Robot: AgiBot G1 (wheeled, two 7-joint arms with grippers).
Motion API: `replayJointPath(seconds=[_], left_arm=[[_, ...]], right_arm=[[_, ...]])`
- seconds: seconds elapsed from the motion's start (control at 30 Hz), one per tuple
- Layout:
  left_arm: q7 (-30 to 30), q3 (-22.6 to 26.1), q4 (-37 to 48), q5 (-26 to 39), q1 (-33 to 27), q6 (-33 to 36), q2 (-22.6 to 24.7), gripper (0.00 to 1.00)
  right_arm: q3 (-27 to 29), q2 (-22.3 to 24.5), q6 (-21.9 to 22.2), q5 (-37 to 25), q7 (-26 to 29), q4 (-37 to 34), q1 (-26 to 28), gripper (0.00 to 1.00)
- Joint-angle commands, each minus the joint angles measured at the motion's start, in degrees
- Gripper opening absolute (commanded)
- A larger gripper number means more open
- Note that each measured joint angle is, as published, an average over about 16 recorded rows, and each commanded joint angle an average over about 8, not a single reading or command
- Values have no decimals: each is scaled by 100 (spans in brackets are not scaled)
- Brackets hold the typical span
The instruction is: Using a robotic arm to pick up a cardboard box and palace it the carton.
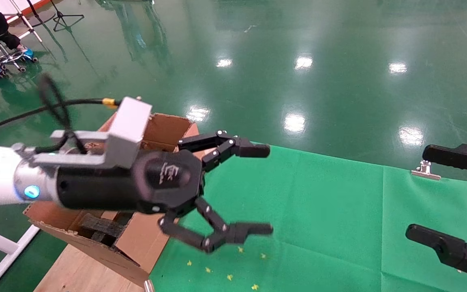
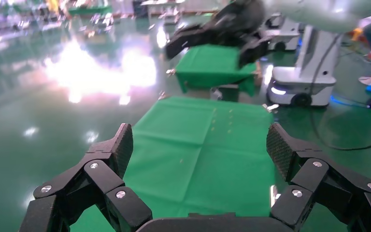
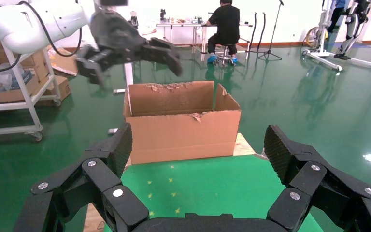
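Observation:
The small cardboard box is not in view. My left gripper (image 1: 260, 190) is open and empty, held high over the carton's (image 1: 95, 239) right side and the edge of the green cloth (image 1: 318, 219). It also shows above the carton (image 3: 181, 125) in the right wrist view (image 3: 130, 58). Its own view shows wide open fingers (image 2: 121, 147) over the cloth (image 2: 203, 150). Black foam pieces (image 1: 101, 227) lie inside the carton. My right gripper (image 1: 420, 194) is open and empty at the right edge, its fingers (image 3: 123, 145) spread over the cloth (image 3: 207, 188).
The carton stands on a wooden board (image 1: 79, 271) at the table's left end. A metal clip (image 1: 425, 172) holds the cloth at the far edge. Small yellow marks (image 1: 229, 263) dot the cloth. A seated person (image 3: 227, 21) and racks stand far off on the green floor.

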Motion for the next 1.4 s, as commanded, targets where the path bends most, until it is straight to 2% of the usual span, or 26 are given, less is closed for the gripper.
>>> replayJointPath(seconds=[0.03, 0.27, 1.4], left_arm=[[76, -160, -182, -123, 156, 29, -1, 100], [163, -387, -439, -311, 379, 79, -1, 100], [120, -253, -286, -197, 248, 45, -3, 100]], right_arm=[[0, 0, 0, 0, 0, 0, 0, 100], [0, 1, 1, 1, 0, -1, -1, 100], [0, 1, 1, 1, 0, -1, -1, 100]])
